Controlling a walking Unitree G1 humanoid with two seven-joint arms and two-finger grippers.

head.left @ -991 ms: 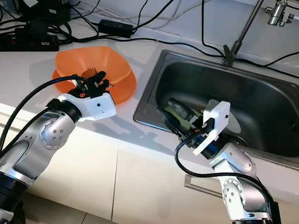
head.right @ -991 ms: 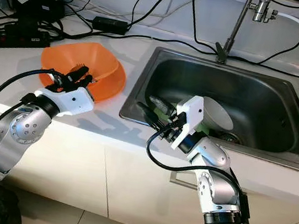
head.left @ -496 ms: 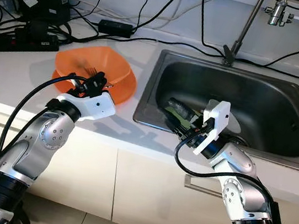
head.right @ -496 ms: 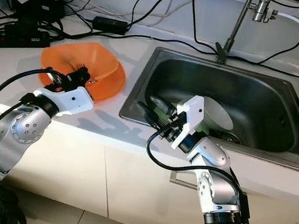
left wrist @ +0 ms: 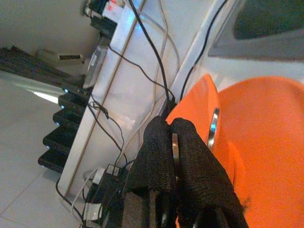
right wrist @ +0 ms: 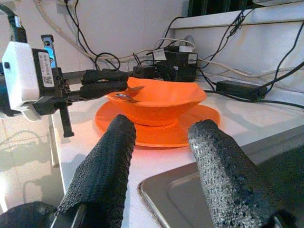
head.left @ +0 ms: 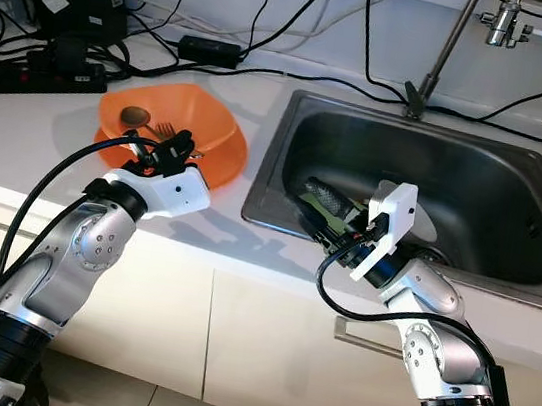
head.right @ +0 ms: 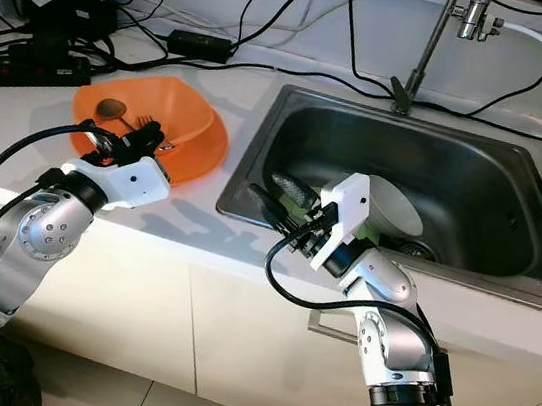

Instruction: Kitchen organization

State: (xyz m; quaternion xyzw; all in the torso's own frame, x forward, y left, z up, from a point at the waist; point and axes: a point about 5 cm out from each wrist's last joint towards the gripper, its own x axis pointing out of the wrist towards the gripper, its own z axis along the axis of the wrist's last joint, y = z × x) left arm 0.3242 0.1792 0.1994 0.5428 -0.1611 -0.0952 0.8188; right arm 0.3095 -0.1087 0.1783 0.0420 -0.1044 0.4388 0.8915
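Bowl (head.left: 175, 129) is sitting on the white bench (head.left: 27, 144) just left of the sink (head.left: 290, 140), a fork (head.left: 164, 129) lying inside. Left tool (head.left: 175, 142) is hovering over its near rim, fingers pinched on a thin metal piece. Right tool (head.left: 318, 210) is gaping empty at the sink's front-left edge. Cables (head.left: 101, 48) are crowding the wall.

orange bowl (head.left: 196, 124) on a white counter (head.left: 18, 132), grey steel sink (head.left: 476, 181), black cables (head.left: 300, 66).
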